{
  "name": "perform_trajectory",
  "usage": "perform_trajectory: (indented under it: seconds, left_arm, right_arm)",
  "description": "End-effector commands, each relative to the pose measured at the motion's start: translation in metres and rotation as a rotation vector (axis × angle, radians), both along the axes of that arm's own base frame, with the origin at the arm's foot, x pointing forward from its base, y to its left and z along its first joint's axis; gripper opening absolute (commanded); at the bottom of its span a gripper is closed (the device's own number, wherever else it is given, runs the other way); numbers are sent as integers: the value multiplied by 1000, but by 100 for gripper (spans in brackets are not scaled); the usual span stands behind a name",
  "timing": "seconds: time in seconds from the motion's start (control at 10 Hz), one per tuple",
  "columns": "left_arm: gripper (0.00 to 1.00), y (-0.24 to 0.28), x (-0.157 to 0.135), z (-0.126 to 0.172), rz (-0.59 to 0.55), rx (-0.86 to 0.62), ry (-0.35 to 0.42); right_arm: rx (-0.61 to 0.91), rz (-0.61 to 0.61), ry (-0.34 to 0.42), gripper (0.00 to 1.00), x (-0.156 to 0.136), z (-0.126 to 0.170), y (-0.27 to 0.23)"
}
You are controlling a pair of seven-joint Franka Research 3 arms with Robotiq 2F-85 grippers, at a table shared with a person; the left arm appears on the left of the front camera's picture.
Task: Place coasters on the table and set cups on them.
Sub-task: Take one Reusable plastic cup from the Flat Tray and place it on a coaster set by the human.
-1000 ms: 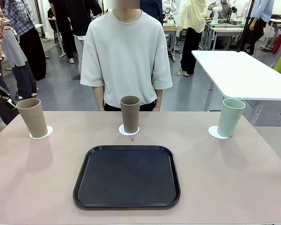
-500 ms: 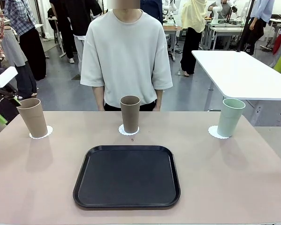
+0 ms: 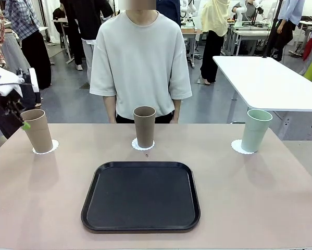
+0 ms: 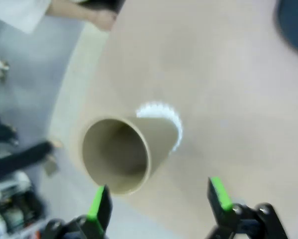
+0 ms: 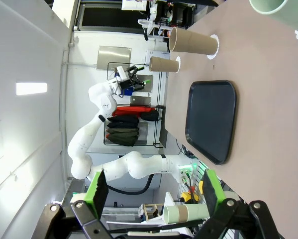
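A busy workshop with other tables and standing people is seen behind the beige-pink table (image 3: 260,208). A person in a pale grey T-shirt (image 3: 140,57) is positioned at the far edge, arms down at the sides. A white rectangular table (image 3: 270,78) is located behind and to the right.

A large black tray (image 3: 141,195) is laid flat on the near middle of the table, with nothing on it.

Three cups are set upright in a row along the far side, each on a white scalloped coaster. The tan cup (image 3: 37,130) is seated on the left coaster (image 3: 52,148), the brown cup (image 3: 144,126) on the middle coaster (image 3: 136,146) just beyond the tray's far edge, and the mint cup (image 3: 256,130) on the right coaster (image 3: 236,148). The cups are spaced well apart from one another.

The left gripper (image 4: 158,196) is held above and beside the tan cup, at its rim on the outer side; its green-padded fingers (image 4: 100,201) are spread wide and nothing is gripped. Contact with the cup cannot be determined, the wrist view being blurred.

The right gripper (image 5: 151,191) is held clear of the table, its fingers spread wide with nothing between them.
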State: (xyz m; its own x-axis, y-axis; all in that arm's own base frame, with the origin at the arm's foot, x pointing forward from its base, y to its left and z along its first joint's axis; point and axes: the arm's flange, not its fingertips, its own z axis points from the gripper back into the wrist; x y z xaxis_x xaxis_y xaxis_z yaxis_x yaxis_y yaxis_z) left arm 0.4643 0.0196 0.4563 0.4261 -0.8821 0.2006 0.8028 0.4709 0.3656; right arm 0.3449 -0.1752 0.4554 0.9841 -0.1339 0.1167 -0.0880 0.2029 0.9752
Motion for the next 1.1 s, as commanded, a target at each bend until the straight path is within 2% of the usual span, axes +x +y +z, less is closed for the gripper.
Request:
perform_trajectory:
  seconds: [0.0, 0.2, 0.3, 0.5, 0.7, 0.8, 0.9, 1.0]
  left_arm:
    - [100, 5, 4, 11, -47, -92, -31]
    - [100, 5, 4, 11, -47, -92, -31]
    - [100, -1, 1, 3, 5, -13, -6]
    - [100, 17, -19, 23, 152, -144, 173]
    - [100, 17, -27, 36, 222, -150, 253]
    - [100, 15, -33, 37, 201, -162, 306]
    - [100, 15, -33, 32, 184, -178, 322]
    - [100, 21, -34, 27, 190, -145, 268]
  right_arm:
    - [4, 5, -9, 100, 1, 1, -1]
    - [4, 5, -9, 100, 1, 1, -1]
    - [4, 5, -9, 100, 1, 1, -1]
    - [4, 5, -9, 100, 1, 1, -1]
    - [4, 5, -9, 100, 1, 1, -1]
    - [4, 5, -9, 100, 1, 1, -1]
    - [4, 5, -9, 100, 1, 1, -1]
    - [4, 5, -9, 100, 1, 1, -1]
